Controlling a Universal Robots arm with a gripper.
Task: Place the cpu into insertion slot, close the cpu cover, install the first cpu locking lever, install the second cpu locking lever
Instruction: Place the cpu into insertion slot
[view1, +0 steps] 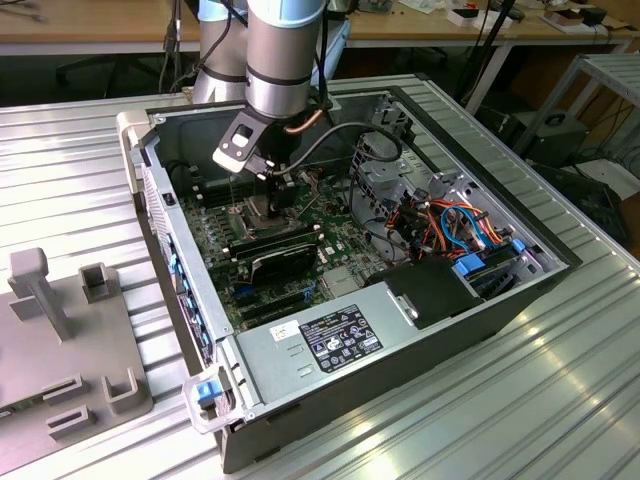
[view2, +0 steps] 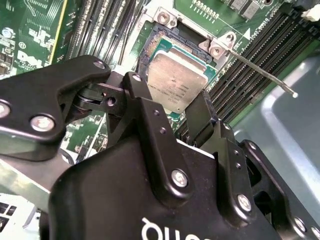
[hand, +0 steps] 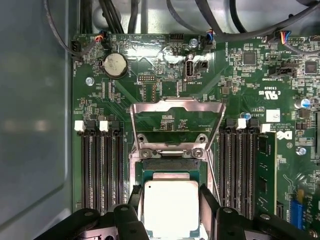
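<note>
The cpu (hand: 170, 207), a flat silvery square with a green edge, is held just above the insertion slot (hand: 172, 165), whose dark far strip still shows beyond it. In both wrist views my gripper (hand: 171, 202) has its black fingers (hand: 209, 200) pressed against two opposite sides of the cpu (view2: 175, 80). The cpu cover (hand: 177, 106), a thin silver frame, stands raised on its hinge just beyond the slot. One thin locking lever (view2: 260, 70) sticks up free beside the socket. In the exterior view the gripper (view1: 262, 195) hangs low over the board inside the open case.
Long black memory slots (hand: 100, 170) flank the socket, with one green module (hand: 265, 170) fitted. A coin battery (hand: 114, 65) and cables lie beyond. The grey case wall (hand: 35, 125) is close by. A power supply (view1: 340, 335) and wire bundle (view1: 470, 225) fill the case; a grey fixture (view1: 60, 340) lies outside.
</note>
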